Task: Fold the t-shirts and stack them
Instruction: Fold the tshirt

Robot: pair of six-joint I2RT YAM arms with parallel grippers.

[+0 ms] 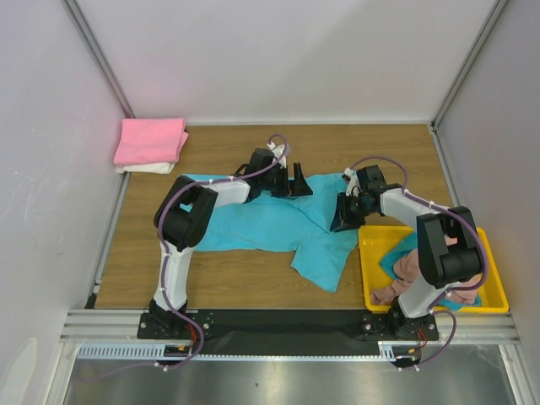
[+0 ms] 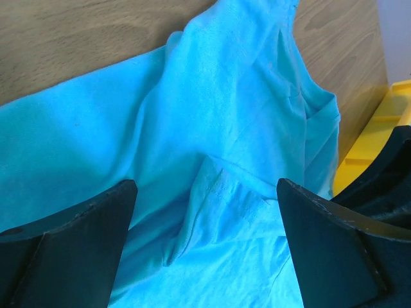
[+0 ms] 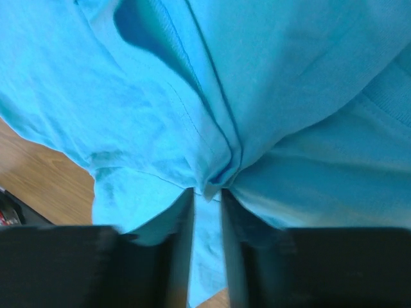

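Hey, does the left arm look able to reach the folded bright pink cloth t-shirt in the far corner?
Probably yes: its end effector is open and empty over the turquoise blue cloth t-shirt, with only bare wooden table between it and the pink t-shirt.

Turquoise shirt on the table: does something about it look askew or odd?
Yes. The shirt lies crooked and wrinkled, with its near sleeve spread flat beside the tray. Folds gather where the right gripper pinches it.
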